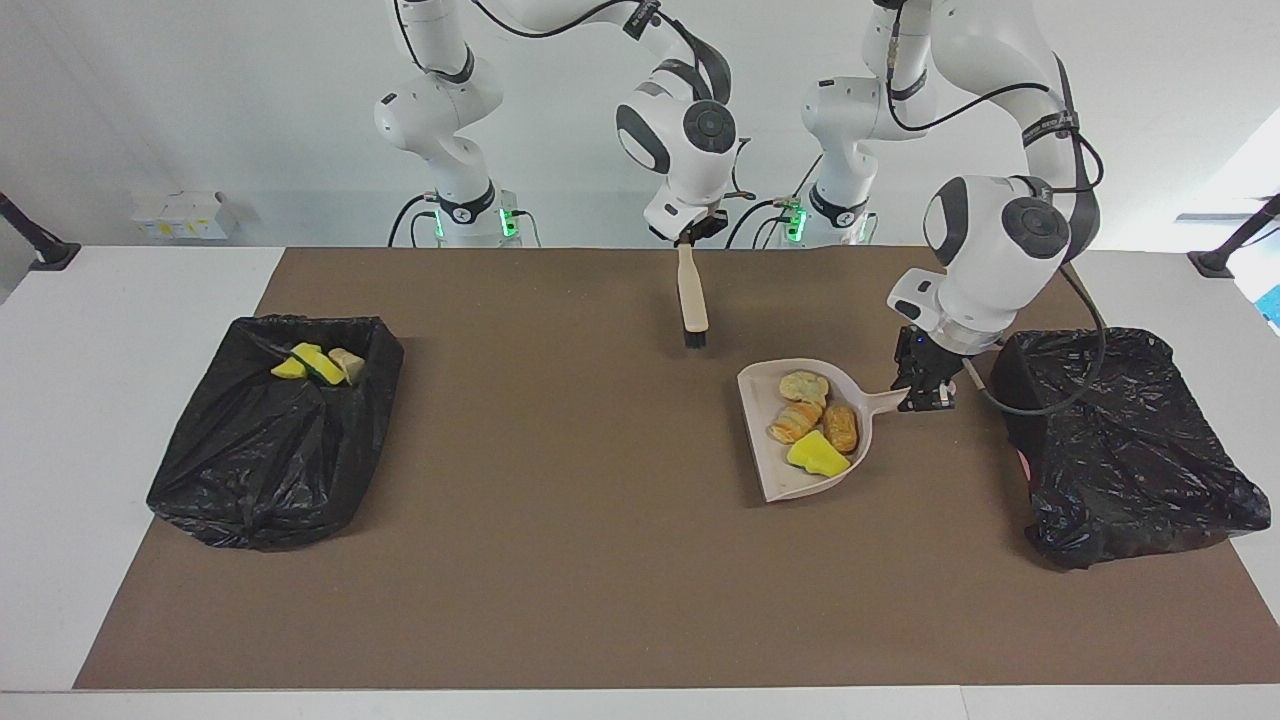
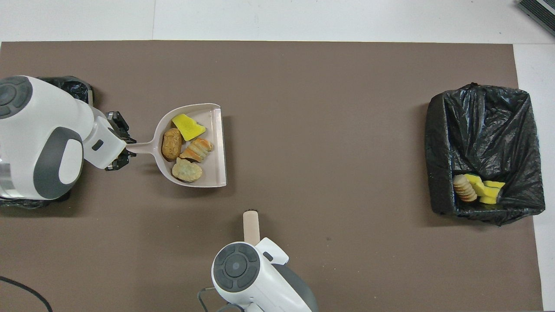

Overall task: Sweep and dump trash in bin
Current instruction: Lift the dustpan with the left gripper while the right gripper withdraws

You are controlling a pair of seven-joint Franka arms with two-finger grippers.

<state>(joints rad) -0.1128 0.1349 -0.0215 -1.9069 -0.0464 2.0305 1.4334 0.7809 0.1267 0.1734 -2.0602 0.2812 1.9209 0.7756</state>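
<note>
The beige dustpan [image 1: 775, 470] [image 2: 215, 143] carries several lumps of trash [image 1: 817, 455] [image 2: 187, 127]: a yellow wedge and tan and orange-brown chunks. My left gripper [image 1: 925, 385] [image 2: 118, 145] is shut on the pan's handle and holds it just over the mat, beside the black bag at the left arm's end. My right gripper [image 1: 697, 232] is shut on the handle of a wooden brush [image 1: 690, 300] [image 2: 251, 225], which hangs bristles down over the mat close to the robots. The bin [image 1: 250, 470] [image 2: 438, 164], lined with a black bag, stands at the right arm's end.
More yellow and tan lumps [image 1: 318, 365] [image 2: 477, 188] lie inside the bin. A crumpled black bag [image 1: 1120, 440] [image 2: 73, 84] sits at the left arm's end, partly under my left arm in the overhead view. A brown mat [image 1: 560, 560] covers the table.
</note>
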